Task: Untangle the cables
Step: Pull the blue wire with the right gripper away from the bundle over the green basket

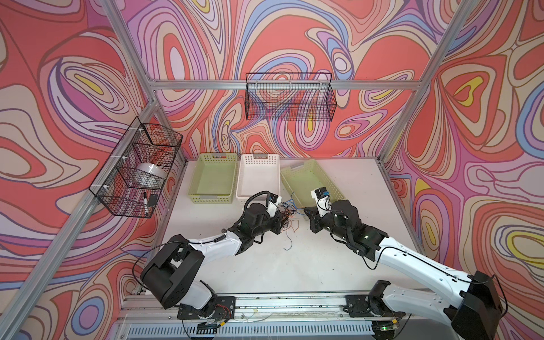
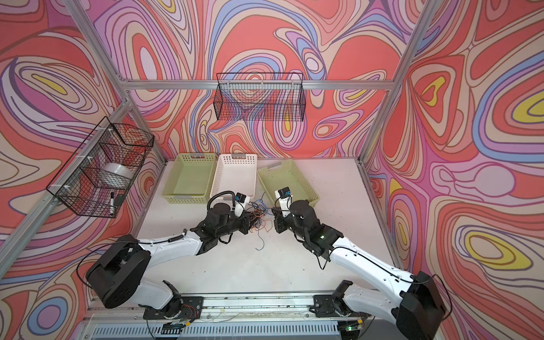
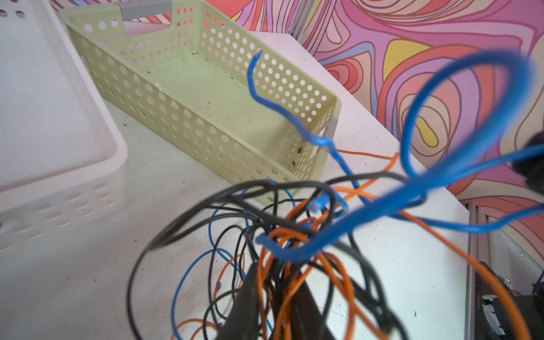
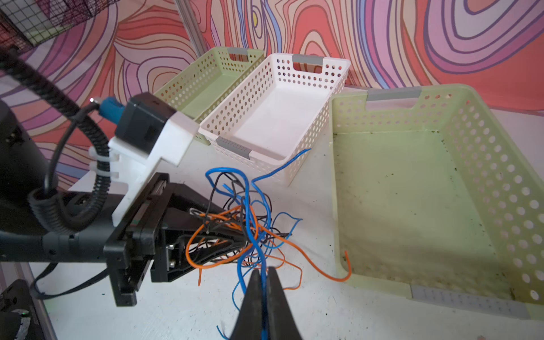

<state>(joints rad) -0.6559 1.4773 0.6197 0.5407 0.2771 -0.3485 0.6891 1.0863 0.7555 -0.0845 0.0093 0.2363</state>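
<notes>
Gripping the tangled cables (image 1: 287, 216) above the white surface (image 1: 294, 265), my left end effector (image 3: 273, 282) is closed, but blurred wires hide its tips. My right end effector (image 4: 264, 275) is closed on one blue cable (image 4: 258, 252), near the green basket (image 4: 334, 182).

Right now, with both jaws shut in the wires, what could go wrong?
The right jaws pinch one blue cable while the left jaws clamp the tangle; pulling apart may tighten the knot instead. An orange cable curls up beside the right green basket; it could snag and drag it.
</notes>
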